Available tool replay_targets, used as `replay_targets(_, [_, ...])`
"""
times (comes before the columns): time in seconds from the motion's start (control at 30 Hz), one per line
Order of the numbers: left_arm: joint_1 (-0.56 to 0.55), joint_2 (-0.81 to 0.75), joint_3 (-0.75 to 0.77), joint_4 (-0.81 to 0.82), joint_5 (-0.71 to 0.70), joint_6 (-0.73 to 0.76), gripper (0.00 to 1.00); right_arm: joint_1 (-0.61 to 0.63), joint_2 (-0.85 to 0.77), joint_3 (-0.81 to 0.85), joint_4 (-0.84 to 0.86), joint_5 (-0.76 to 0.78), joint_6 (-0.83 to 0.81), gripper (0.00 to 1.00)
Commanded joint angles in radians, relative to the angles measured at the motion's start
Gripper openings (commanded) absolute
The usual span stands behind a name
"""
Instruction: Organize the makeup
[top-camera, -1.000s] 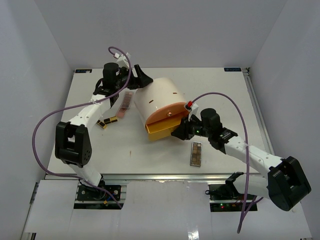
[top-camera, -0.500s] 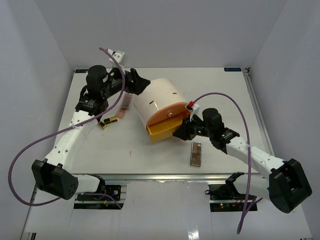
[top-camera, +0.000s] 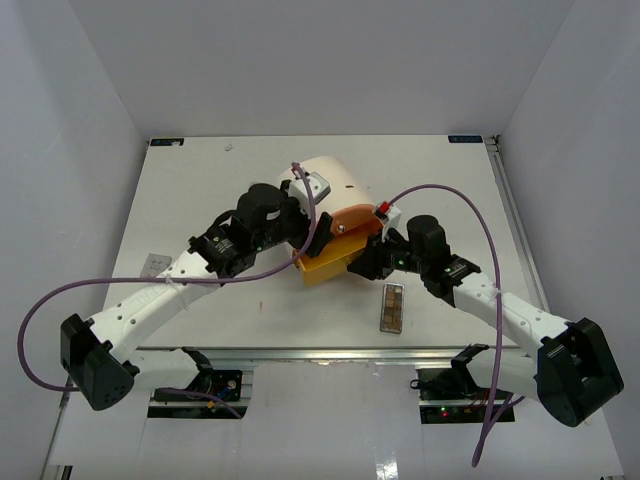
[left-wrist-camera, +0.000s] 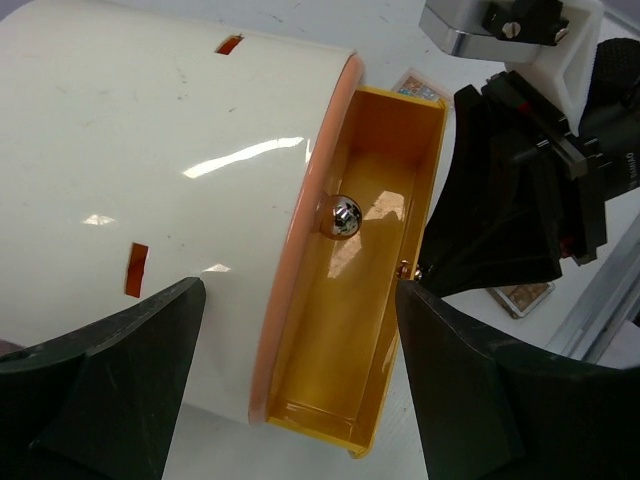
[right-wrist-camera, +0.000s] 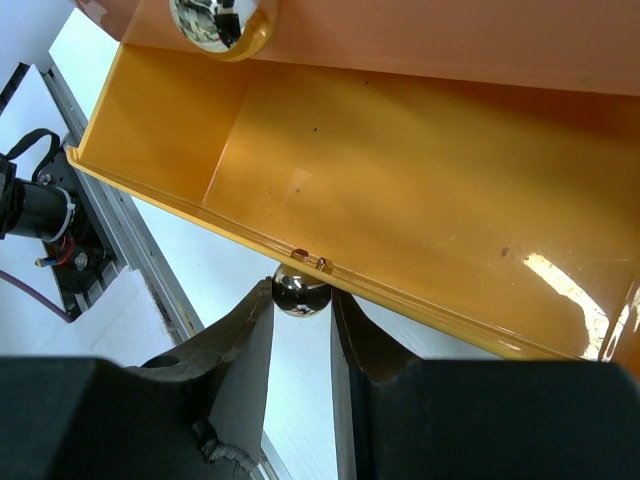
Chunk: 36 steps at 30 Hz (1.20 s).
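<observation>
I'm clamping the right gripper (top-camera: 364, 262) on the knob (right-wrist-camera: 301, 290) to hold the drawer (top-camera: 322, 264) out, hovering the left gripper (left-wrist-camera: 300, 300) spread and empty above it, while a palette (top-camera: 393, 306) is lying unstowed on the table (top-camera: 200, 180) just beside.

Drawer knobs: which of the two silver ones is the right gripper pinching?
The knob on the front of the open yellow drawer, clamped in the right gripper; the other knob sits untouched on the pink drawer.
</observation>
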Motion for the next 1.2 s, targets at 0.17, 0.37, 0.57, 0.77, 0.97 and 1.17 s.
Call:
replay_targets(0.17, [-0.100,0.073,-0.002,0.007,-0.401,0.059,0.86,-0.012,-0.039,-0.004,0.046,-0.031,-0.009,0.15])
replay_targets(0.37, [-0.105,0.120,0.003,0.041,-0.514,0.075,0.83,-0.018,-0.056,-0.010,0.046,-0.035,-0.011,0.15])
replay_targets(0.57, [-0.105,0.145,0.015,0.075,-0.560,0.086,0.81,-0.025,-0.073,-0.019,0.043,-0.035,-0.014,0.15])
replay_targets(0.77, [-0.106,0.180,0.035,0.089,-0.580,0.096,0.82,-0.031,-0.077,-0.025,0.038,-0.032,-0.012,0.15])
replay_targets(0.97, [-0.106,0.191,0.047,0.094,-0.570,0.089,0.84,-0.035,-0.073,-0.027,0.038,-0.018,-0.018,0.44])
replay_targets(1.17, [-0.106,0.155,0.051,0.093,-0.509,0.043,0.90,-0.041,-0.095,-0.005,0.008,-0.037,-0.086,0.90])
